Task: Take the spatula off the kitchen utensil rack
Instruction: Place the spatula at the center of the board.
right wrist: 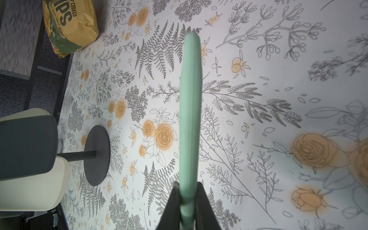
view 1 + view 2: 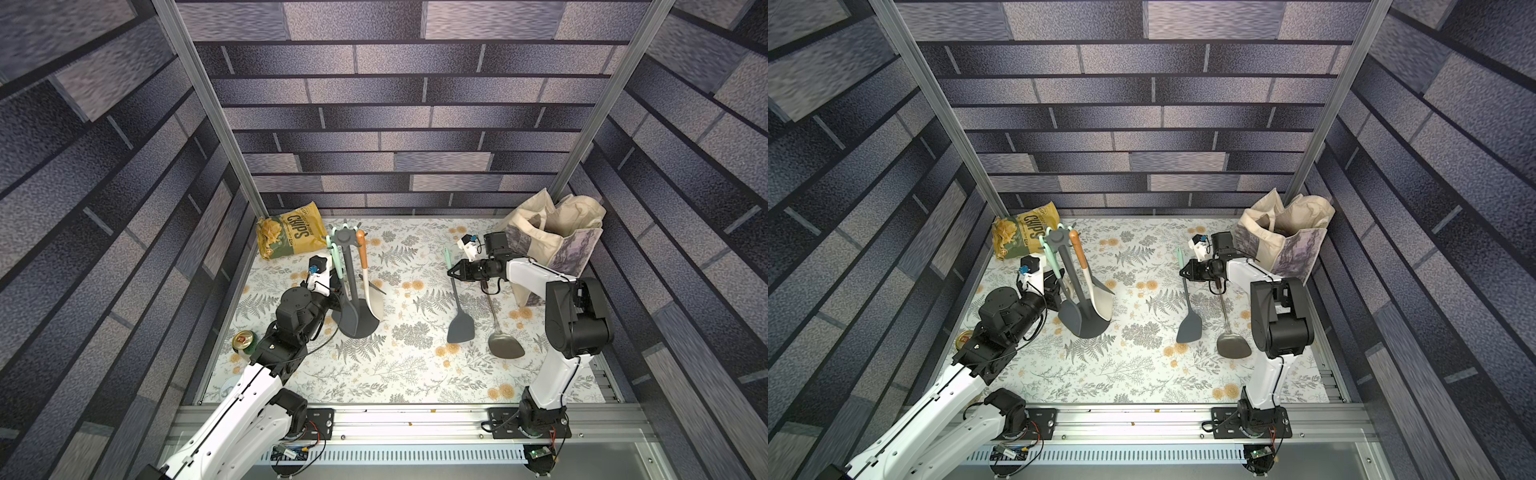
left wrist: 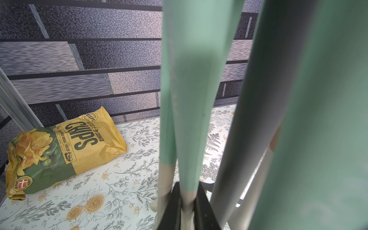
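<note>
Spatula (image 2: 456, 305), flat grey blade, tight in right claw (image 2: 451, 272); left claw (image 3: 187, 200) tight on mint handle (image 3: 192, 95).

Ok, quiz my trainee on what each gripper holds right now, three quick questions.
1. True or false: the right gripper is shut on the mint handle of the dark grey flat spatula, away from the dark grey pole-and-hooks utensil rack.
2. The left gripper is clamped on: A) the rack's pole; B) a mint-handled utensil hanging on the rack; C) nothing.
3. Fill in: the white spatula with the orange handle hangs on the ___.
Key: 1 true; 2 B; 3 rack.
</note>
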